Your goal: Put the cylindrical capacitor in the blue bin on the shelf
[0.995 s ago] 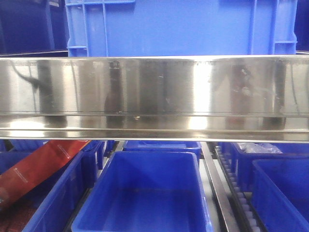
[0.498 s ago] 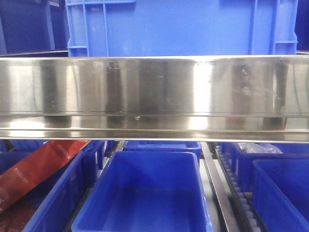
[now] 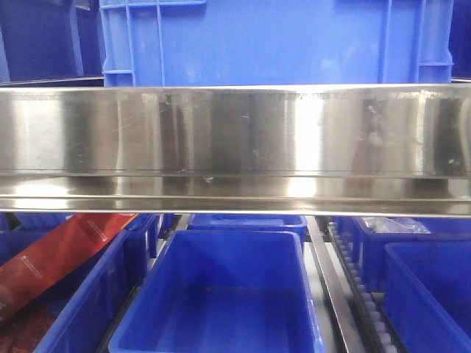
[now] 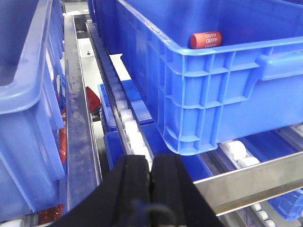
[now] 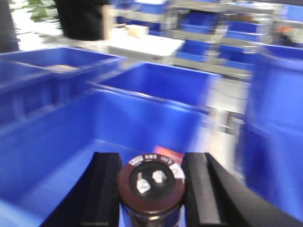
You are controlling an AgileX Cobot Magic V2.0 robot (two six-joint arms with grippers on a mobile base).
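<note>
capacitors: 1 dark cylindrical capacitor (image 5: 151,187) | orange-red cylinders: 1 (image 4: 205,39) | red packets: 1 (image 3: 51,257)

Steel shelf (image 3: 235,147) carries blue bins (image 3: 221,294).

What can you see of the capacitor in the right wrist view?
The stubby dark brown-black cylindrical capacitor sits end-on to the camera, its round top face showing two small silvery terminals and a ring of white printed lettering along the upper rim. The casing looks glossy. It is clamped between the two black fingers of the right hand, which press on its left and right sides. Its lower body is cut off by the frame. Behind it lies a blurred open blue plastic bin.
</note>
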